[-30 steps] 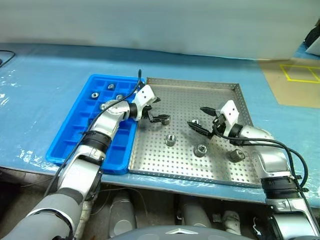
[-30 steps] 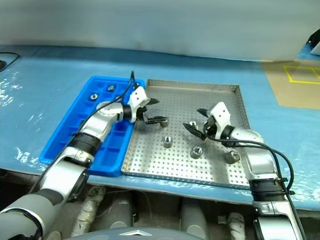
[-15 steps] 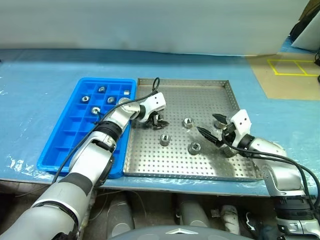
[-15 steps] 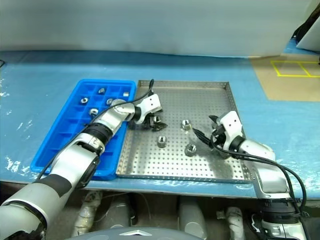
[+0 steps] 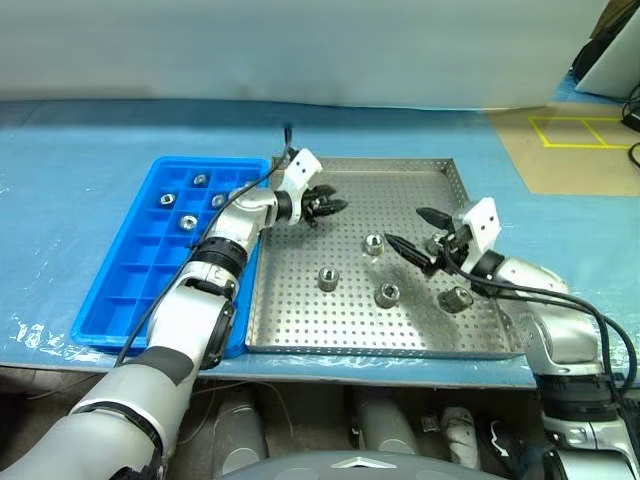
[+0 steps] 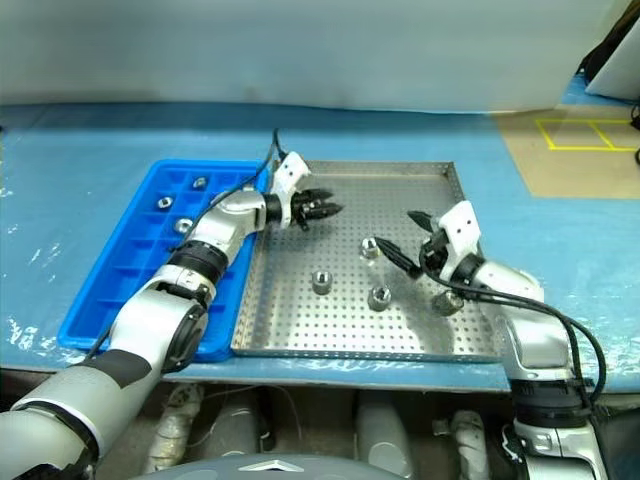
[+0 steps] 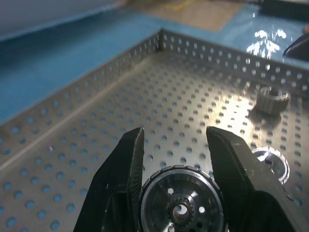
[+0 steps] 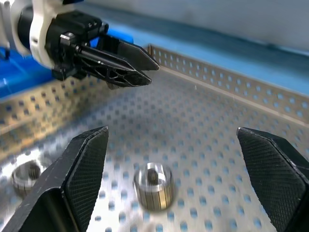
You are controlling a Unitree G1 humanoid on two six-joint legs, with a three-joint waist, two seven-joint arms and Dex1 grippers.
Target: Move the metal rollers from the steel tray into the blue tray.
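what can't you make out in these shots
- The roller in the left gripper: in the left wrist view the bottom edge and both fingers cut off its lower part and sides.
- The blue tray: the left arm hides part of its right side in the head views, so the roller count there is unsure.
- The steel tray: the right gripper covers a patch of it.

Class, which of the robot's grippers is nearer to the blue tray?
Left. The left gripper hangs just beside the blue tray, gripping a metal roller; the right gripper is open across the steel tray.

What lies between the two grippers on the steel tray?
A metal roller on the perforated floor of the steel tray, in the left eye view. The left gripper grips a roller; the open right gripper hangs over another roller.
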